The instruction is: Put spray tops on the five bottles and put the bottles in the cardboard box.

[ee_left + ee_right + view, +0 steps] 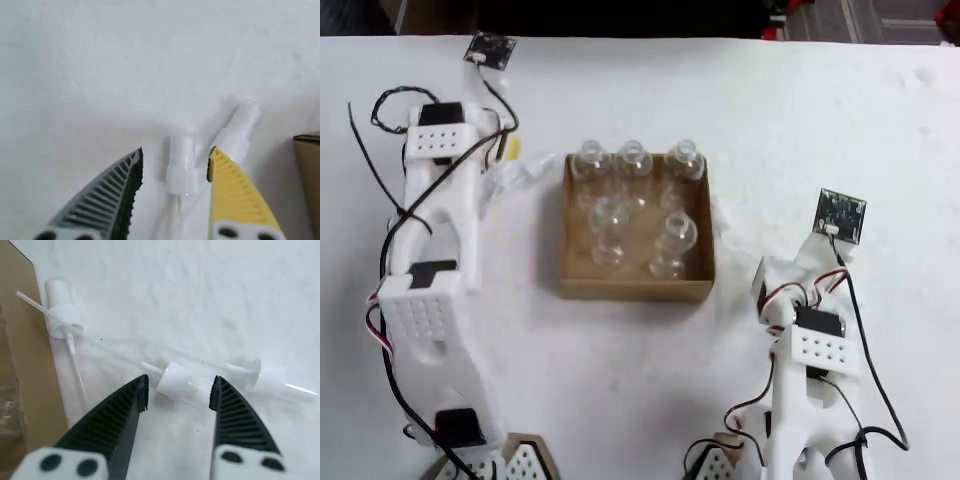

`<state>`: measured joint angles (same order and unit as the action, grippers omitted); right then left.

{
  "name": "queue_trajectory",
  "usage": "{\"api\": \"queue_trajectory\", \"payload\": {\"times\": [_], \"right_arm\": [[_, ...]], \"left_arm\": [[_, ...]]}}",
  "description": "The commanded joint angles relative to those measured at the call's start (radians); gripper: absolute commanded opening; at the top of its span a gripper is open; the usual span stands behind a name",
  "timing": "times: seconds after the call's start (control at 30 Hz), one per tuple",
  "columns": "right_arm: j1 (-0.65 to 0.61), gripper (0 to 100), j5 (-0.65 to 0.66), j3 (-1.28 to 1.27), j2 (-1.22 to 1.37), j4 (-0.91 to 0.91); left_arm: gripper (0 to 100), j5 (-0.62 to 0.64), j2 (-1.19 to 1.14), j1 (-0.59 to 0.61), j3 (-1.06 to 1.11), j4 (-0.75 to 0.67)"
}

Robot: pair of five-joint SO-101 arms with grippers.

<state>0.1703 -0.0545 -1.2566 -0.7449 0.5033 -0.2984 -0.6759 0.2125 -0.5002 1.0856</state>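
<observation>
Our left end effector (pixel 176 154) is released, its grey and yellow jaws spread to either side of a spray top (pixel 181 167) lying on the table (pixel 100 75). That top lies straight ahead between the fingertips, with its long axis running along the reach of the jaws, so we judge that closing would pinch it across its width. A second spray top (pixel 240 131) lies just beside it, tilted, on the side toward the cardboard box (pixel 307 165).

Our right end effector (pixel 180 381) is released too, straddling a third spray top (pixel 176 380). This one's long axis runs across the gap, from one jaw toward the other, so we think a wrist turn may be needed first.

From above we get what the wrist cameras do not: the five bottles (pixel 610 225) in the box, none appearing to carry a top, with an arm on each side. The wrist cameras, in turn, give us how each top lies.
</observation>
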Motion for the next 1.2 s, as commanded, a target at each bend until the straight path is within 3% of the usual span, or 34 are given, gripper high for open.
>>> {"api": "queue_trajectory", "payload": {"times": [0.0, 0.53, 0.67, 0.9, 1.17], "right_arm": [[-0.01, 18.0, -0.003, 0.006, -0.021, -0.018], [-0.01, 18.0, -0.002, 0.005, -0.021, -0.016], [-0.01, 18.0, -0.002, 0.005, -0.021, -0.018], [-0.012, 18.0, -0.002, 0.005, -0.021, -0.018], [-0.012, 18.0, -0.002, 0.005, -0.021, -0.019]], "left_arm": [[20, -0.015, -0.002, -0.019, -0.051, -0.049], [20, -0.017, -0.127, -0.007, -0.052, -0.158], [20, -0.091, -0.128, -0.008, -0.051, -0.15], [2, -0.114, -0.127, -0.012, -0.051, -0.118], [15, -0.114, -0.117, -0.013, -0.054, -0.1]]}}
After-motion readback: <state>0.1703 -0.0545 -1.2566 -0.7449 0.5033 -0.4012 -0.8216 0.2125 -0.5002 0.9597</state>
